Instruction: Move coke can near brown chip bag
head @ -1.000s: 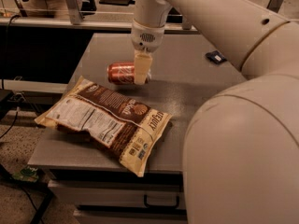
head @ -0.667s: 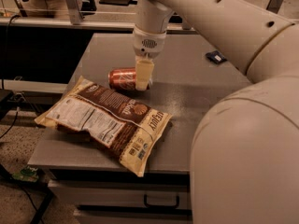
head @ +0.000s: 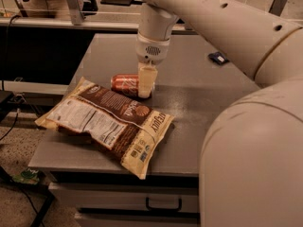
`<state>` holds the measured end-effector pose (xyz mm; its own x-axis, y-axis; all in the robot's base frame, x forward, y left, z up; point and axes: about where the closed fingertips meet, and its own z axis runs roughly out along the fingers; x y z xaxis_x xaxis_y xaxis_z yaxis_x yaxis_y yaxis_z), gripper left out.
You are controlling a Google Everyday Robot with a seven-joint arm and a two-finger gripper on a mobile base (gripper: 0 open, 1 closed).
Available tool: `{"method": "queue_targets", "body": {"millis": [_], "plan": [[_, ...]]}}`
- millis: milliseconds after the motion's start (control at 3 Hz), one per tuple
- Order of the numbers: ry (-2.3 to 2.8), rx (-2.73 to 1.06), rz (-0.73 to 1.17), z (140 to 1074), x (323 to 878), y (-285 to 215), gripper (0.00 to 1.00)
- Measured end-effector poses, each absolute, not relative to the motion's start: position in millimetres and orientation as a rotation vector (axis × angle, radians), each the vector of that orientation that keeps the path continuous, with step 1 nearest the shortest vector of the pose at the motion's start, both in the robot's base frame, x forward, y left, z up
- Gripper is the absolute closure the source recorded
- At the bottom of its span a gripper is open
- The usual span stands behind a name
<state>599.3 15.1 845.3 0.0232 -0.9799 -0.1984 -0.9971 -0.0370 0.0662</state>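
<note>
The coke can [head: 124, 82] lies on its side on the grey table [head: 199, 103], its lower edge right beside the top edge of the brown chip bag [head: 109, 119]. The bag lies flat at the table's front left, label side up, and overhangs the left edge. My gripper [head: 146, 83] reaches straight down from the arm and is opening at the can's right end. One cream finger [head: 147, 79] covers that end.
A small dark blue packet [head: 218, 57] lies at the table's far right. My arm's large white body [head: 255, 155] fills the right foreground. A drawer with a handle [head: 163, 205] sits under the table front. Desks and cables stand behind and to the left.
The gripper has pushed the coke can toward the front of the table, closer to the chip bag's top edge. The bag has not moved.
</note>
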Motion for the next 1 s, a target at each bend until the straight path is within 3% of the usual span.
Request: {"method": "queue_targets", "body": {"millis": [333, 667, 1000], "plan": [[2.108, -2.172, 0.284, 844.1, 602.4, 17.8, 0.15], [2.102, -2.166, 0.282, 842.5, 604.8, 20.2, 0.0], [2.102, -2.166, 0.282, 842.5, 604.9, 20.2, 0.0]]}}
